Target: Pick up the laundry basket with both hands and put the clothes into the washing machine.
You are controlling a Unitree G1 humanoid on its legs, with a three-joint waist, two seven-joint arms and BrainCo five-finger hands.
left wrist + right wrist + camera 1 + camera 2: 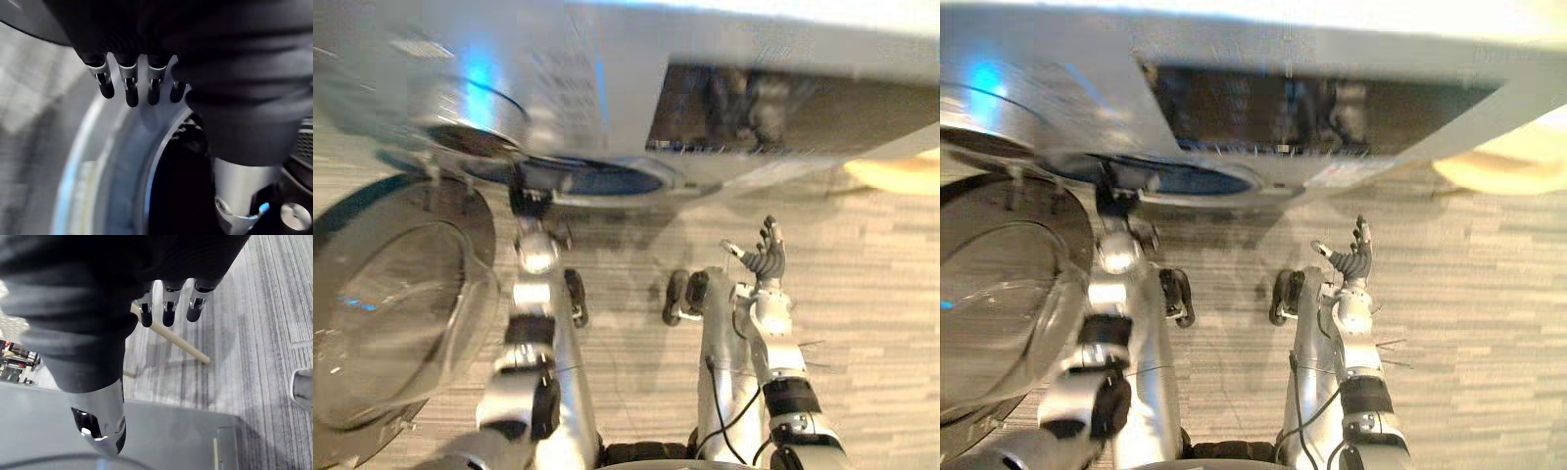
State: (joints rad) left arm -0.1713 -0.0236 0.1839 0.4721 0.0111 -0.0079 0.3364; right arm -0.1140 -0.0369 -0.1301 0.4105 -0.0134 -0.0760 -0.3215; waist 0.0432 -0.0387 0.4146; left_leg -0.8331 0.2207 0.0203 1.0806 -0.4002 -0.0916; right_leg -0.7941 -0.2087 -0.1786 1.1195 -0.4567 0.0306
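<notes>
With the door swung wide for loading, the left robot hand is held loose and empty at the washing machine mouth. The right robot hand is raised, spread, empty. The laundry basket, judged to be on the pale chair rightward, is untouched.

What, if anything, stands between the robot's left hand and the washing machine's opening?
Nothing visible does. The round door is swung open to the robot's left, and the left hand is right at the rim of the dark opening. The right hand is open over the floor.
</notes>
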